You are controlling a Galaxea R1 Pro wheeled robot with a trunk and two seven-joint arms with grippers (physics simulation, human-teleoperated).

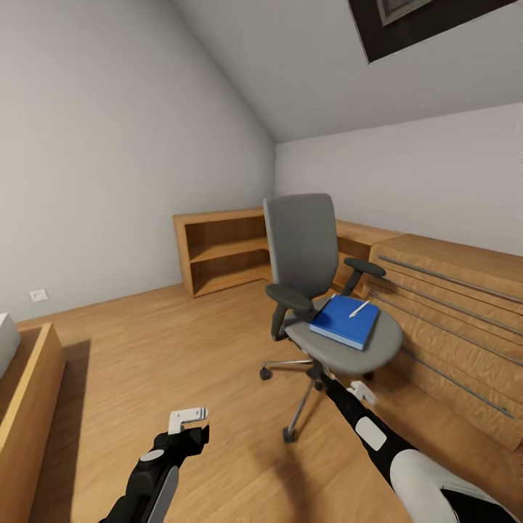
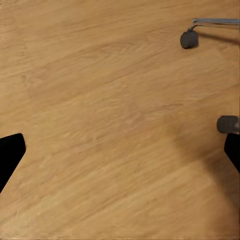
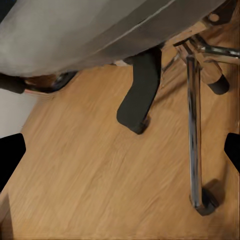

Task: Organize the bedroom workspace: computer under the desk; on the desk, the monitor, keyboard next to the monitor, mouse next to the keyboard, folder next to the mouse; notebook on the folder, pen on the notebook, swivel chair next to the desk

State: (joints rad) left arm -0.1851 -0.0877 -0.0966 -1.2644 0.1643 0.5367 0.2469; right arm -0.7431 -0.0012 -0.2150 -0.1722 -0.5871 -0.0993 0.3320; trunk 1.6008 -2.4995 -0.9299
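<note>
The swivel chair stands mid-room on the wood floor, its grey seat facing me. On the seat lies the blue folder with the white pen resting on it. My right gripper reaches low under the seat's front edge; in the right wrist view it is open, facing the seat's underside and a chrome chair leg. My left gripper hangs open over bare floor, with a chair caster beyond it. The desk, monitor, keyboard, mouse and notebook are out of view.
An open low wood shelf lines the back wall. A wood cabinet with metal rails stands close right of the chair. A low wood bed frame sits at the left, with a grey-white mattress corner.
</note>
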